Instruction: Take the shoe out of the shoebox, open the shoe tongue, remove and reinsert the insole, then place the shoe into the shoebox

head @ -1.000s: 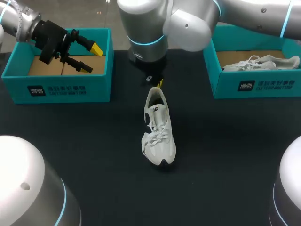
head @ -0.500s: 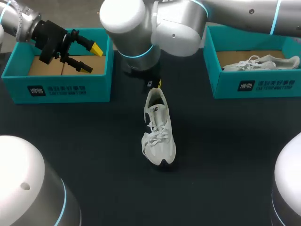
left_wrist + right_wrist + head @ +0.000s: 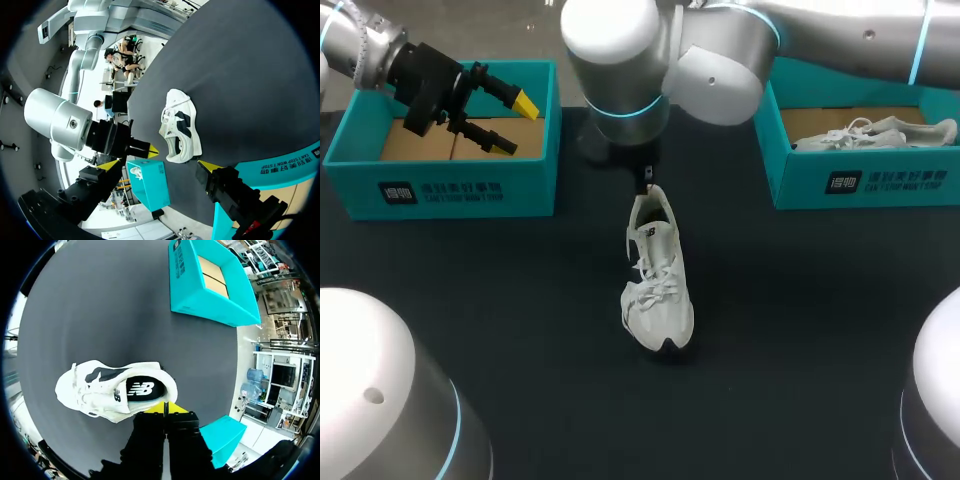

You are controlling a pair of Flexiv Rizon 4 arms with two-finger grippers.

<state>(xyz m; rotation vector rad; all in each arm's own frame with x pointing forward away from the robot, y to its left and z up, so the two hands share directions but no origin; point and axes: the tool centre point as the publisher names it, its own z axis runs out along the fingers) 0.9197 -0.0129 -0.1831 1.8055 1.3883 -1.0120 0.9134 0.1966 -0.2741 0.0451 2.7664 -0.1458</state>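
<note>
Shifted closer to the shoe (image 3: 107,390) heel, the right gripper (image 3: 165,409) is closed on nothing, the left gripper (image 3: 515,124) gapes empty above the far-left shoebox (image 3: 440,190); blunt contact could skid the shoe.

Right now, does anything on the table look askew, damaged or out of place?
Nothing stands out: the white shoe stands upright on its sole mid-table, insole seated inside, right gripper at its heel.

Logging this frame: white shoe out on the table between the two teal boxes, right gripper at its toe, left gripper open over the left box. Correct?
Not quite: the right gripper is at the heel of the shoe, not its toe, as the right wrist view shows. The rest holds.
</note>
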